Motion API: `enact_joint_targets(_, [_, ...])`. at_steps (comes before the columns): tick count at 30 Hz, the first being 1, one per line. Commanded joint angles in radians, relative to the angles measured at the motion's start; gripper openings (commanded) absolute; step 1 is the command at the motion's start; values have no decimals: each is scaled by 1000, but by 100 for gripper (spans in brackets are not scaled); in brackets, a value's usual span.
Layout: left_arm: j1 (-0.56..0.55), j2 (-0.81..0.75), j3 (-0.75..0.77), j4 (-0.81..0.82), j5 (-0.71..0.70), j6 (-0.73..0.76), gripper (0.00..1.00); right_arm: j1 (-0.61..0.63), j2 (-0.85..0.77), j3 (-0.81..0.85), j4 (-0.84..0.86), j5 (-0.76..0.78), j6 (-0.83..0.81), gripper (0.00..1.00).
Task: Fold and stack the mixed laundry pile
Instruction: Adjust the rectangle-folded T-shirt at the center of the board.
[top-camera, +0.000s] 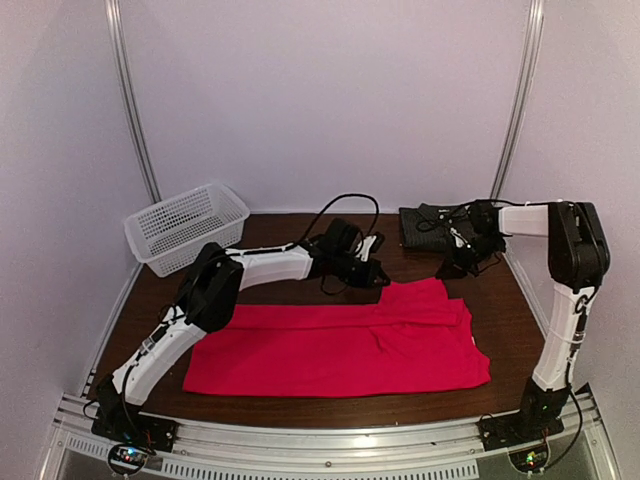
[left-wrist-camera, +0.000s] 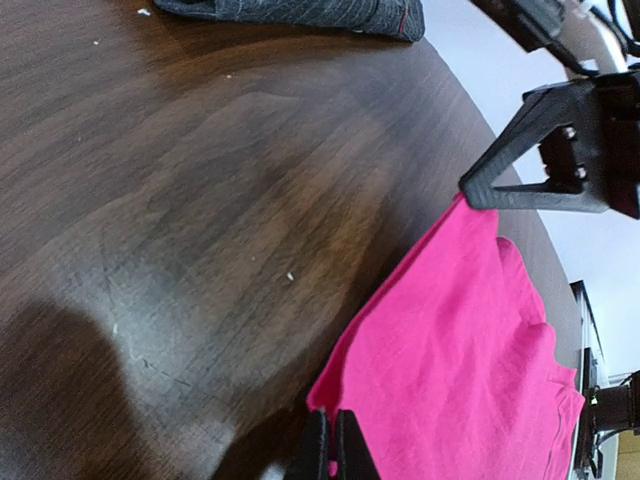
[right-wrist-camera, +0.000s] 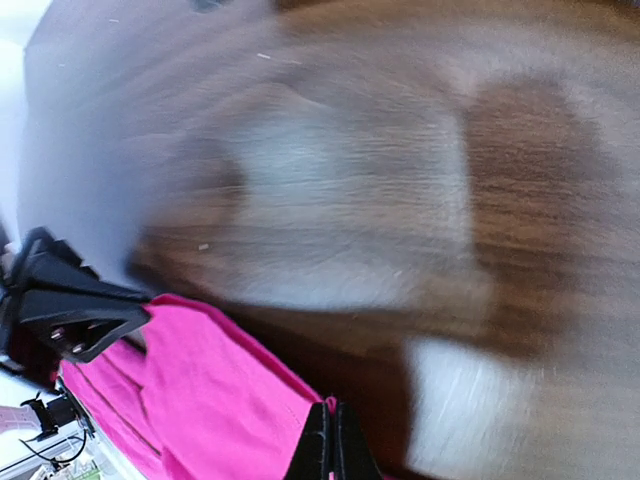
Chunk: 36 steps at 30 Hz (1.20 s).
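Nearest, a metal rail (top-camera: 330, 440) is seen along the edge of a dark wood-grain table (top-camera: 330, 408), on which the red-pink T-shirt (top-camera: 330, 350) is spread flat across the front and middle. At its far edge the left gripper (left-wrist-camera: 330, 425) and the right gripper (right-wrist-camera: 330, 420) are each closed tight, with a bit of pink cloth pinched in each. Farther back, a white lattice basket (top-camera: 185, 225) is set at the left corner and the dark pinstriped shirt (top-camera: 425, 230) is laid folded at the right, the space being closed off by pale walls (top-camera: 330, 100).
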Motion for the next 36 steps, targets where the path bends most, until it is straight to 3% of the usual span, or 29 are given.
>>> enact_joint_targets(1, [-11, -78, -38, 54, 14, 68, 0, 0, -140, -45, 3, -4, 9, 0])
enact_joint_targets(9, [-62, -231, -207, 37, 7, 240, 0, 2, -277, -202, 42, -42, 30, 0])
enact_joint_targets(21, [-119, -449, -501, 70, -8, 381, 0, 13, -507, -379, 8, -60, 43, 0])
enact_joint_targets(36, [-225, -562, -702, 55, -8, 536, 0, 72, -836, -707, 8, -66, 205, 0])
